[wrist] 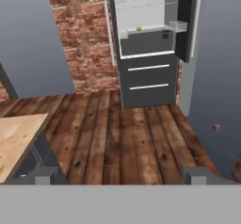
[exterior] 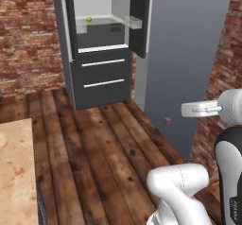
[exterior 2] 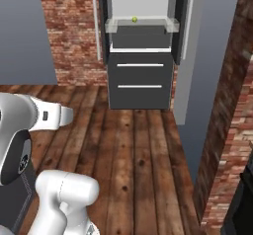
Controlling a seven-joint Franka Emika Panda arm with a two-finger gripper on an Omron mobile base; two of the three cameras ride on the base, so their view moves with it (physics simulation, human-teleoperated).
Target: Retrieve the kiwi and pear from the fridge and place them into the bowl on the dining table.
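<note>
I am looking across a dark plank floor (exterior 2: 133, 145) toward the fridge (exterior 2: 141, 83), a tall dark grey cabinet standing against a red brick wall (exterior: 26, 35). Its doors are swung open, showing a pale interior with clear glass shelves, and two lower drawers with white bar handles sit closed beneath. A grey panel (exterior: 189, 54) rises to the right of the fridge, with a small pink knob (wrist: 216, 127) low on it.

A corner of the dining table (exterior: 16, 172), with its light wood-grain top, sits at my left, well apart from the fridge.

The pear (exterior: 89, 19), a tiny bright yellow-green ball, rests on a glass shelf inside the fridge, toward the left of that shelf.

The gripper (wrist: 120, 176) is spread wide and carries nothing; its two fingertips stand far apart at the bottom of the hand view, aimed at the fridge from across the floor.

I judge the step in hand to be the approach. To do it well I would drive the base squarely up to the open compartment, stop clear of the open doors, then bring the hand in level just above the shelf so the fingers straddle the pear.

I cannot find the kiwi; it may sit on a shelf cut off at the top. The bowl lies outside the framing, and most of the table is cut off.
</note>
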